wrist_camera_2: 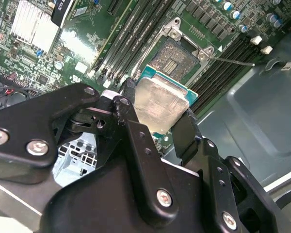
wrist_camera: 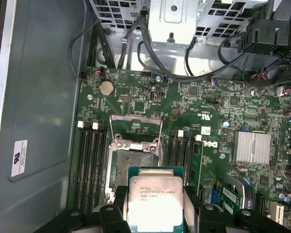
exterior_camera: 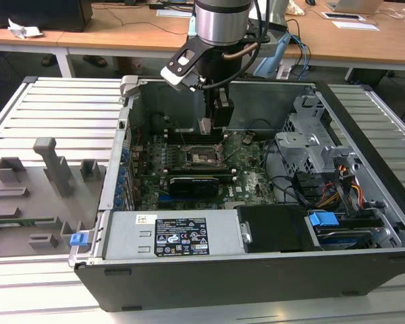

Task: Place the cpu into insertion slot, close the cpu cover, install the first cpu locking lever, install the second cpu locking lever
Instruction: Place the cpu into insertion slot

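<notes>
Arm: grey metal robot arm (exterior_camera: 221, 20), standing over the open dark-grey metal computer case (exterior_camera: 256, 278) in the exterior view.
Gripper: black two-finger gripper (exterior_camera: 209, 121) (wrist_camera_2: 157, 112) (wrist_camera: 155, 216), clamped on the cpu, with black fingers (wrist_camera_2: 130, 99) pressing two opposite edges.
Cpu: small flat square cpu with a silver-grey metal face and a green rim (exterior_camera: 204, 126) (wrist_camera_2: 157, 102) (wrist_camera: 155, 196). It is held clear of the board and is not seated.
Insertion slot: square black insertion slot with a thin metal rim (exterior_camera: 204, 156) (wrist_camera_2: 174, 57) (wrist_camera: 132, 162). It lies open with its dark centre bare. In both wrist views the cpu overlaps one edge of it.
Cpu cover: thin grey metal cpu cover, a frame plate with a large square window (wrist_camera: 135, 143). It is swung up off the insertion slot, and green board shows through the window.
Locking lever: thin steel wire locking lever (wrist_camera_2: 233, 61), running out sideways from one corner of the slot.
Memory slots: long narrow black memory slots (wrist_camera: 89, 160), flanking the insertion slot on both sides.
Card: long black card (exterior_camera: 194, 182), lying on the board between the insertion slot and the silver power supply box (exterior_camera: 165, 236).
Fixture tray: grey plastic fixture tray with upright holders (exterior_camera: 27, 202), outside the case at the exterior view's left, near a blue clip (exterior_camera: 77, 238).
</notes>
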Controlling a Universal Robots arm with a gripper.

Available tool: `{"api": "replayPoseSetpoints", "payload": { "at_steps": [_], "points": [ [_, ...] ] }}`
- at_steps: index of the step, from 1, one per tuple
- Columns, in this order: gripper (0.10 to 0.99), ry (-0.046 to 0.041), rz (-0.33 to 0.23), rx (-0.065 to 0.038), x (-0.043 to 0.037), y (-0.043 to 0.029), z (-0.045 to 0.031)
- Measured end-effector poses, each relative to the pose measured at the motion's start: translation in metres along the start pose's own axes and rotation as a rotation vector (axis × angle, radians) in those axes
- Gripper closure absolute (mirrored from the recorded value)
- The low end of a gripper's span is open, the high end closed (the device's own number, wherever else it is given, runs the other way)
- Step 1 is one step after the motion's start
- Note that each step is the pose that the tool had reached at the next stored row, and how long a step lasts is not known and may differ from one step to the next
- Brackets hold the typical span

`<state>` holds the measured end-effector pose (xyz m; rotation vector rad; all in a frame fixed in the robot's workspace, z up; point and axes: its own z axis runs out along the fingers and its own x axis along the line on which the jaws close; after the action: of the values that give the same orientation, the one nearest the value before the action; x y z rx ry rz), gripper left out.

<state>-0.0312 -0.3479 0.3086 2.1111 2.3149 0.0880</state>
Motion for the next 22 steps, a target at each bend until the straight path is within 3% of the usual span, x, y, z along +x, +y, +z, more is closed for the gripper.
{"api": "replayPoseSetpoints", "payload": {
  "at_steps": [22],
  "points": [
    [0.545,0.0002,0.000,0.002,-0.0003,-0.0004,0.0085]
  ]
}}
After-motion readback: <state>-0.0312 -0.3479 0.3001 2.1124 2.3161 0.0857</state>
